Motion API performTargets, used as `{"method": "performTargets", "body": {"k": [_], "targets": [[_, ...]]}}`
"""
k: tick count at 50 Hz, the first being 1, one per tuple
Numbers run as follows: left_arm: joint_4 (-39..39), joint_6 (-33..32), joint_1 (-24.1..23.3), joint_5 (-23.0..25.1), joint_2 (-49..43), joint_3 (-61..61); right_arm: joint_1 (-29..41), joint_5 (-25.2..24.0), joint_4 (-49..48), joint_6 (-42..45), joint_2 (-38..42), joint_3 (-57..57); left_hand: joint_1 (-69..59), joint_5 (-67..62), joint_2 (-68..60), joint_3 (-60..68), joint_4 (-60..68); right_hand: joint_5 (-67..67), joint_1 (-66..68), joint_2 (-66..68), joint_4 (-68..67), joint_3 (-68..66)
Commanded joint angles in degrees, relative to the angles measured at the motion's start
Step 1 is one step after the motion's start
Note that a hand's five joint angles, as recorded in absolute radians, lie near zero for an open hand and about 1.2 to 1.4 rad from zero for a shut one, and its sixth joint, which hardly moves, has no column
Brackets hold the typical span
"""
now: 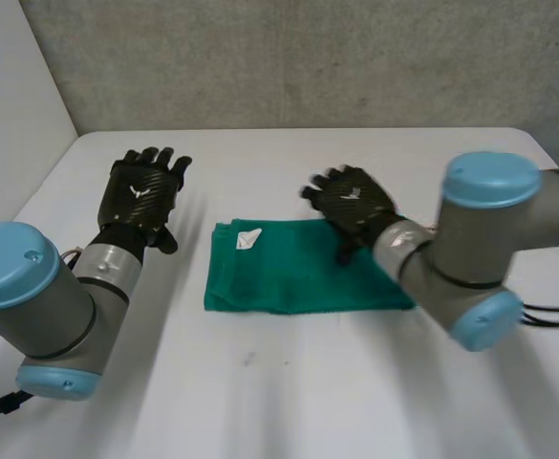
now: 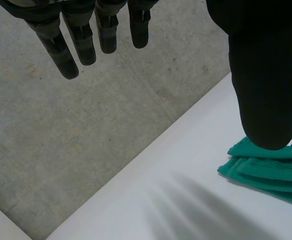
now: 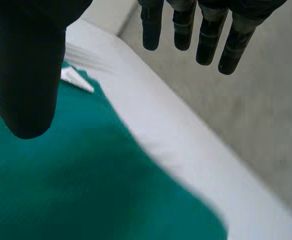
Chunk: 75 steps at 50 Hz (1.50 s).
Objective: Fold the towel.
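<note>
A green terry towel [image 1: 289,277], folded into a flat rectangle with a small white label [image 1: 248,237] near its far left corner, lies in the middle of the white worktop [image 1: 260,392]. The left robot hand [image 1: 140,196] is beside the towel's left edge, apart from it, fingers straight and spread, holding nothing. The right robot hand [image 1: 355,206] is over the towel's far right part, fingers straight, thumb apart, gripping nothing.

towel [image 1: 298,277] is soft green terry cloth, surface [image 1: 289,382] smooth matt white, wall [image 1: 308,67] rough grey concrete.
</note>
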<state>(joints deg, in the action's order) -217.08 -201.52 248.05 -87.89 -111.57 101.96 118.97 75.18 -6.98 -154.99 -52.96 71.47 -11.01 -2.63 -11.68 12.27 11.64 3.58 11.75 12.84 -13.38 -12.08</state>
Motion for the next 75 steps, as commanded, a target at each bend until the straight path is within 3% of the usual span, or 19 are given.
{"method": "performTargets", "body": {"k": [1,7,8,9,12,16,20,30,34,36,37,38,40,49,57,62,64,65,75], "targets": [[0.0,0.0,-0.3,0.0,-0.4,0.1,-8.6,-0.5,4.1,-8.0,-2.6,10.9,1.0,2.6,1.7,-2.3,-1.6,-3.6,-1.7,-2.8,3.4,2.1],[0.0,0.0,-0.4,0.0,-0.3,0.3,-11.7,-0.1,4.0,-8.0,-2.2,13.5,1.0,2.6,1.7,-2.3,-1.6,18.4,20.2,19.1,-18.6,-19.9],[0.0,0.0,-0.4,0.0,-0.3,0.3,-12.9,0.6,3.7,-7.9,-1.8,13.5,1.0,2.6,1.7,-2.3,-1.6,51.8,53.7,52.6,-52.0,-53.3],[0.1,0.1,-0.4,0.0,-0.2,0.4,-13.3,0.7,3.5,-7.8,-1.6,13.5,1.0,2.6,1.7,-2.3,-1.6,66.3,68.1,67.0,-66.5,-67.8],[0.1,0.1,-0.4,-0.1,0.0,0.4,-14.4,2.1,1.6,-7.5,-1.4,13.4,1.0,2.6,1.7,-2.3,-1.6,66.4,68.3,67.2,-66.6,-67.9],[0.2,0.1,-0.4,-0.1,0.4,0.5,-13.9,8.7,-4.4,-4.7,-3.4,11.5,1.0,2.6,1.7,-2.3,-1.6,66.4,68.3,67.2,-66.6,-67.9],[0.1,0.1,-0.4,0.0,0.6,0.7,-9.0,10.8,-4.4,0.9,-5.4,6.9,1.0,2.6,1.7,-2.3,-1.6,66.4,68.3,67.2,-66.6,-67.9],[0.2,0.2,-1.2,-1.0,0.7,0.6,12.2,8.8,1.9,12.1,4.1,-3.6,1.0,2.6,1.7,-2.3,-1.6,66.4,68.3,67.2,-66.6,-67.9],[0.3,0.5,-1.6,-3.0,1.2,-0.2,16.5,2.2,2.7,16.6,7.3,-2.9,1.0,2.6,1.7,-2.3,-1.6,66.4,68.3,67.2,-66.6,-67.9],[0.3,0.8,-1.7,-3.3,1.4,-0.4,16.4,0.9,2.7,16.5,7.3,-2.7,1.0,2.6,1.7,-2.3,-1.6,63.2,65.0,63.9,-63.3,-64.6],[0.5,1.4,-2.2,-3.5,2.1,-1.1,16.1,0.3,2.7,16.1,7.0,-2.4,1.0,2.6,1.6,-2.2,-1.6,50.5,52.3,51.2,-50.7,-52.0],[0.9,2.3,-2.8,-3.5,2.6,-2.1,15.6,-0.4,2.3,15.3,6.3,-1.3,-0.2,1.4,0.5,-1.1,-0.4,22.0,23.9,22.8,-22.2,-23.5],[1.7,3.6,-3.7,-3.5,2.7,-3.3,14.8,-0.5,2.1,13.4,5.2,-0.3,-1.6,0.1,-0.9,0.3,0.9,3.5,5.3,4.2,-3.7,-5.0],[14.3,15.2,-9.9,-3.6,-1.0,-16.8,1.0,-1.2,-4.0,-12.7,-10.2,8.5,-1.6,0.1,-0.9,0.3,0.9,-2.3,-0.5,-1.6,2.1,0.8],[22.4,22.6,-15.3,-3.8,-10.1,-28.7,-4.7,-1.7,-1.8,-19.8,-12.0,8.8,-3.1,-1.5,-2.4,1.8,2.4,-3.2,-1.3,-2.4,3.0,1.7],[25.4,23.3,-16.5,-6.8,-14.3,-30.9,-4.5,-3.2,1.1,-19.8,-10.2,6.2,-6.1,-4.5,-5.4,4.8,5.5,-3.6,-1.7,-2.8,3.4,2.1],[25.5,23.2,-16.6,-9.1,-15.3,-30.9,-4.2,-4.4,5.1,-20.2,-2.5,0.5,-6.4,-4.8,-5.8,5.2,5.8,-3.6,-1.7,-2.8,3.4,2.1],[26.0,23.0,-16.6,-13.4,-17.7,-30.7,-4.2,-4.4,6.1,-20.2,-1.1,-1.1,-6.3,-4.7,-5.6,5.0,5.6,-3.6,-1.7,-2.8,3.4,2.1],[30.6,21.9,-16.5,-14.9,-22.5,-28.4,-3.7,-4.0,15.3,-19.4,10.7,-11.4,-2.9,-1.3,-2.2,1.6,2.3,-3.6,-1.7,-2.8,3.4,2.1]]}}
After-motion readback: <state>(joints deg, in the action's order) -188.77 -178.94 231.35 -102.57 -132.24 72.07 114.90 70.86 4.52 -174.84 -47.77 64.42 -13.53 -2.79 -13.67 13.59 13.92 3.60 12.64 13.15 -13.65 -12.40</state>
